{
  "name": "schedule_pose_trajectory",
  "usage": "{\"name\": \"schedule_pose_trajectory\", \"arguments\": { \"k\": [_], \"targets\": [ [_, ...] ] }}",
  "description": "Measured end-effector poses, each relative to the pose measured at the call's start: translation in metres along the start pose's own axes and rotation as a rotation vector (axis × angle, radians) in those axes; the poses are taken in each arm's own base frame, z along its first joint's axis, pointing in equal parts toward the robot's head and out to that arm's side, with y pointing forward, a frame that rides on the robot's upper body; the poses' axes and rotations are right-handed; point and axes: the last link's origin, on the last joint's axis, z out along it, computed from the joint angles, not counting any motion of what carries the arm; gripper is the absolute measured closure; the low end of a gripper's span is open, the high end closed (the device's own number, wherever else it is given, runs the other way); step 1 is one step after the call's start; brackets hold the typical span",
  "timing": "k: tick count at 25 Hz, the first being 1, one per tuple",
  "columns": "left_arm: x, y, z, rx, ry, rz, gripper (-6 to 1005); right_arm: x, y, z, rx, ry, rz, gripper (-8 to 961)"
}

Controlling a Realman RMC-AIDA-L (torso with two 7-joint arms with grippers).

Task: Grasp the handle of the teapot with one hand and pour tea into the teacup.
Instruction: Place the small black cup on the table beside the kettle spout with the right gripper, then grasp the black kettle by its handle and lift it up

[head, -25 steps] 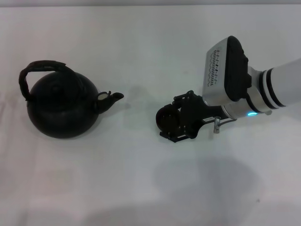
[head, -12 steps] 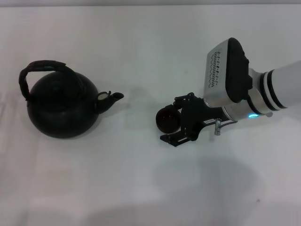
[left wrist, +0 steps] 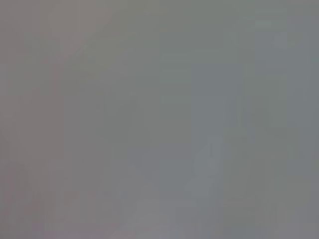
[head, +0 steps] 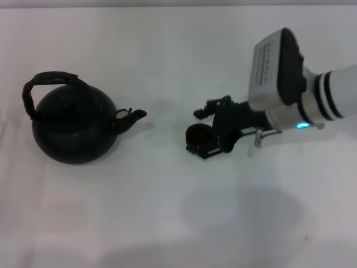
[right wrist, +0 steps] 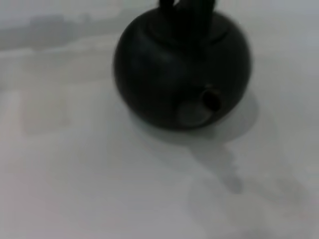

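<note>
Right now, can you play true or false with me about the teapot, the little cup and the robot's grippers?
1. The teapot stands upright on the table. True.
2. The right gripper is beside the teacup. True.
3. A gripper is holding the handle. False: nothing touches the handle; the teapot stands alone.
4. The spout points away from the teacup. False: it points toward the teacup.
5. The left gripper is over the teapot. False: no left gripper shows in any view.
</note>
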Motion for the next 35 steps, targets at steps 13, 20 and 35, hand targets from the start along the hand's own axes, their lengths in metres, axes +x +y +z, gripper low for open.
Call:
{"name": "schedule_pose_trajectory", "arguments": {
  "k": [13, 20, 35],
  "targets": [
    [-0.002, 0.005, -0.003, -0.040, -0.016, 0.005, 166, -0.002, -0.021, -0.068, 0.029, -0.271, 0.116, 84],
    [-0.005, 0.021, -0.002, -0.145, -0.036, -0.004, 167, 0.044, -0.040, -0.138, 0.278, -0.513, 0.255, 82],
    [-0.007, 0.064, 0.006, -0.430, -0.047, 0.006, 166, 0.094, -0.044, -0.155, 0.476, -0.606, 0.387, 88]
  ]
}}
